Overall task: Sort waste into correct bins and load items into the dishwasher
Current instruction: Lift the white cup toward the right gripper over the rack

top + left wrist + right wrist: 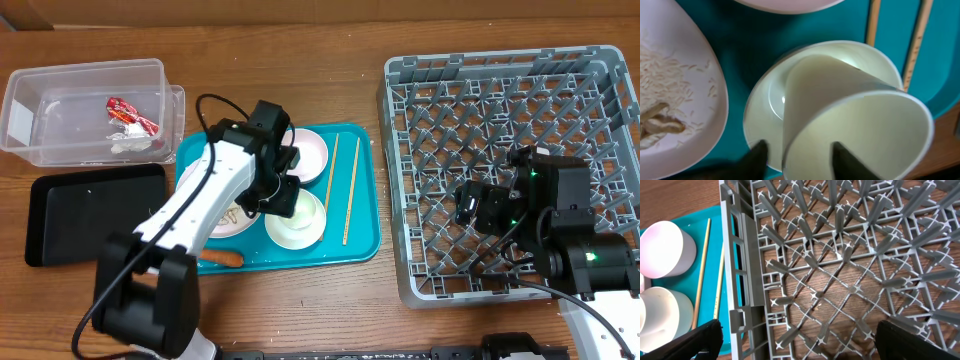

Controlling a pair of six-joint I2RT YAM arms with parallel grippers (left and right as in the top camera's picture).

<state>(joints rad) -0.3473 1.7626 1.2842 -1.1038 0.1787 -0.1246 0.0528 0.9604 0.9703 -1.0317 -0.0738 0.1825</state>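
Observation:
My left gripper (277, 196) is over the teal tray (360, 215). Its fingers (799, 155) are apart and straddle the rim of a tilted white cup (850, 120), one finger inside and one outside. The cup leans in a small white bowl (760, 110). A white plate (675, 90) with rice and brownish bits lies to its left. A pinkish bowl (308, 152) and chopsticks (350, 190) are also on the tray, and an orange carrot lies at its front. My right gripper (797, 340) is open and empty above the grey dish rack (600, 90).
The clear tub (60, 95) at the far left holds a red wrapper (128, 112) and crumpled paper (128, 140). The black tray (90, 210) lies in front of it. The rack's near-left wall (740, 255) stands between my right gripper and the teal tray.

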